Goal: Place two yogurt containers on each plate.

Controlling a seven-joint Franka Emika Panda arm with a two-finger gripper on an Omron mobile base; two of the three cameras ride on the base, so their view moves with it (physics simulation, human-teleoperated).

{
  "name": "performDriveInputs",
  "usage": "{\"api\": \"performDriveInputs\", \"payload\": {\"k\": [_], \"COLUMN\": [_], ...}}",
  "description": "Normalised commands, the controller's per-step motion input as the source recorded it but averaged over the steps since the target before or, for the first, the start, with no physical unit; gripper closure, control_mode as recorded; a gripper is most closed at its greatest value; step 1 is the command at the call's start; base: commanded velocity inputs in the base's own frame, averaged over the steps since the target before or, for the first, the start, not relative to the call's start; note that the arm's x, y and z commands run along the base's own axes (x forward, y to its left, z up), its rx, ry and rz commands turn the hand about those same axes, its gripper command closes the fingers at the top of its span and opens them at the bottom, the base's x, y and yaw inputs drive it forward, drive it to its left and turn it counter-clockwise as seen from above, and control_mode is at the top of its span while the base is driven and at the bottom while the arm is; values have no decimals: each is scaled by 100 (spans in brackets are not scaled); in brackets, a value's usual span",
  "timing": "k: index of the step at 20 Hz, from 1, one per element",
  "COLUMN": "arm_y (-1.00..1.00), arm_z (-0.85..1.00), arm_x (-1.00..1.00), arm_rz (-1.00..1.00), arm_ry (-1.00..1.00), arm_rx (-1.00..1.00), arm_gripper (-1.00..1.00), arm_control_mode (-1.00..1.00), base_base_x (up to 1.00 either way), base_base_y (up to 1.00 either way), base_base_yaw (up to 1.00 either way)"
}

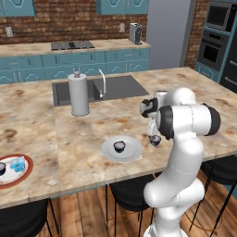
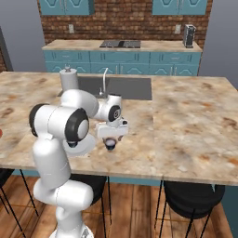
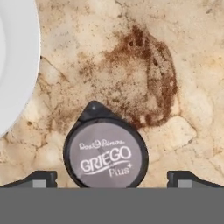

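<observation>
My gripper (image 3: 112, 178) sits directly over the last loose yogurt cup (image 3: 105, 154), the dark round one with "GRIEGO Plus" on its lid. Fingers are spread wide, one tip on each side, and neither touches the cup. It stands on the marble counter (image 1: 185, 88), just beside the grey plate (image 1: 134, 150) and off its rim.

State of the job as I read it:
- Grey plate holds one dark cup (image 1: 119, 146), so it needs one more.
- Red-rimmed plate (image 1: 27, 172) at the far left holds a dark cup (image 1: 2, 167) and the blue boxy yogurt (image 1: 18, 164). That plate looks done.

Doing this grab well:
- In the hand view the cup sits a bit off centre between the tips, toward the plate side. I'd nudge over before descending so both fingers meet it together and it doesn't skid.
- The lid tab (image 3: 93, 108) points away from both fingers, so it's out of the closing path. Keep this wrist angle.
- Go low enough to grip the wall below the dark rim, not the lid edge.
- Close gently, since it's a light cup and likely to pop out.
- Lift clear of the plate rim, set it next to the cup already there, not on top of it.
</observation>
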Motion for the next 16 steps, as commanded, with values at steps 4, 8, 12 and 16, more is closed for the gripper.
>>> {"api": "performDriveInputs", "payload": {"k": [4,8,12,16], "arm_y": [0,0,3,12], "arm_z": [-48,-19,-12,-6], "arm_x": [1,0,-2,-4], "arm_rz": [0,0,3,0], "arm_ry": [0,1,1,5], "arm_rx": [0,2,3,1], "arm_gripper": [-100,-100,-100,-100], "arm_control_mode": [-100,-100,-100,-100], "base_base_x": [0,0,0,0], "base_base_y": [0,0,0,0], "base_base_yaw": [0,0,0,0]}}
